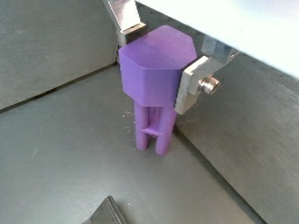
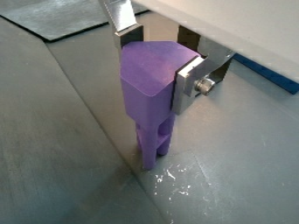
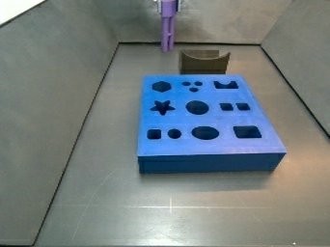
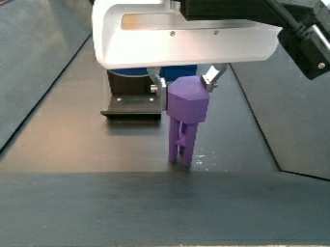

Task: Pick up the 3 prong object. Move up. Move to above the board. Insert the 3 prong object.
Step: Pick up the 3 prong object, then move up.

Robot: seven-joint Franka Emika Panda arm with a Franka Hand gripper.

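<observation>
My gripper is shut on the wide hexagonal head of the 3 prong object, a light-purple ridged rod that hangs upright with its prongs pointing down. Both wrist views show the silver fingers clamped on the head of the 3 prong object. Its lower tip is at or just above the grey floor; I cannot tell whether it touches. In a side view the rod stands behind the far edge of the blue board, which lies flat and has several dark shaped holes. The gripper is cut off at that view's upper edge.
A brown U-shaped block stands on the floor behind the board, beside the rod; it also shows in a side view. Grey walls enclose the floor on all sides. A strip of the board's edge shows in a wrist view.
</observation>
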